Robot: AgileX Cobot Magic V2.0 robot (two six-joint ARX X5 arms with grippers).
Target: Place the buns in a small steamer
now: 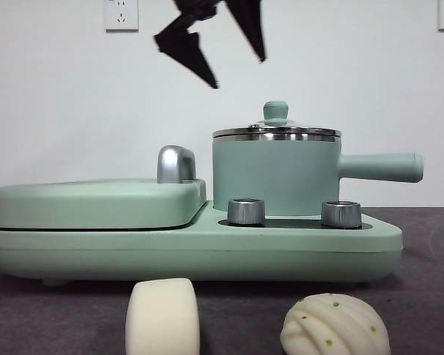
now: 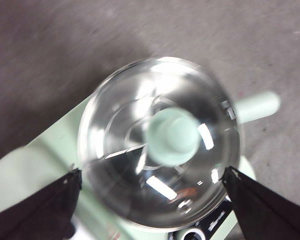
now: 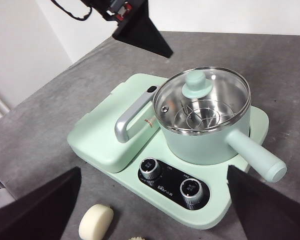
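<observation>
The small steamer (image 1: 274, 177) stands on the right side of a mint-green cooker, its glass lid (image 1: 276, 133) on. My left gripper (image 1: 238, 72) hangs open above the lid, apart from it. In the left wrist view the lid's green knob (image 2: 174, 136) lies below and between the spread jaws of this gripper (image 2: 152, 170). Two buns lie on the table in front of the cooker: a smooth one (image 1: 163, 316) (image 3: 96, 221) and a pleated one with green dots (image 1: 334, 325). My right gripper (image 3: 154, 169) is open, high and back from the cooker, holding nothing.
The flat griddle lid (image 1: 96, 203) with its chrome handle (image 1: 175, 164) fills the cooker's left half. Two steel dials (image 1: 246, 211) (image 1: 341, 214) sit on the cooker's front. The steamer's straight handle (image 1: 381, 167) sticks out to the right. Grey cloth covers the table.
</observation>
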